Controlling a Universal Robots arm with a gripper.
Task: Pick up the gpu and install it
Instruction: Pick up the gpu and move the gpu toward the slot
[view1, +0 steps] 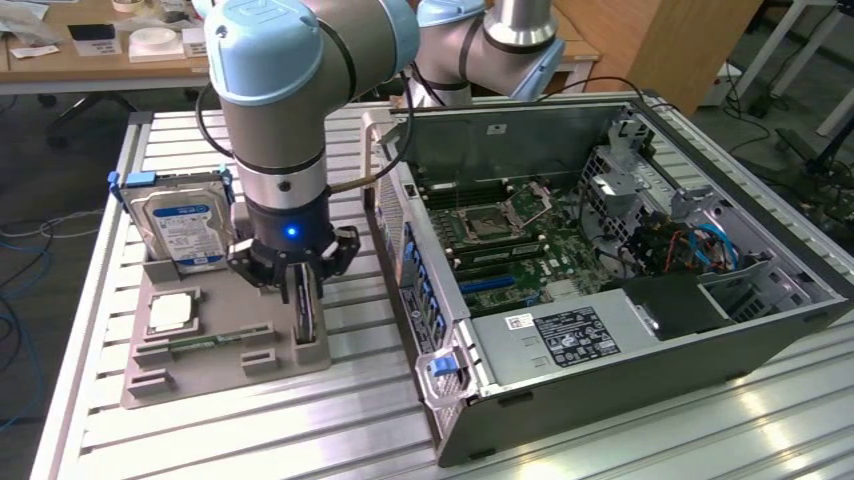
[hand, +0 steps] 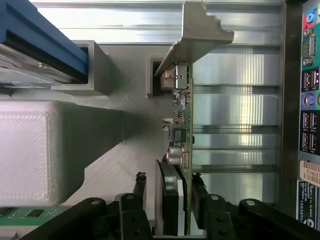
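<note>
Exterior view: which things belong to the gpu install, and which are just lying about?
Job: thin black gpu card with pale bracket; gripper; open grey computer case.
Lying about: silver hard drive with blue-white label; green memory stick; square silver chip.

1. the arm (view1: 274, 130) is a fat, round silver tube.
2. big light blue caps (view1: 267, 45) sit on its joints.
3. a thin black cable (view1: 199, 120) loops along it.
4. a small blue light (view1: 290, 233) glows on a black ring (view1: 286, 215).
5. the gripper (view1: 302, 292) is black with round screws (hand: 95, 202).

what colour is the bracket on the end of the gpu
Pale grey metal. The bracket on the gpu shows best in the wrist view.
</note>
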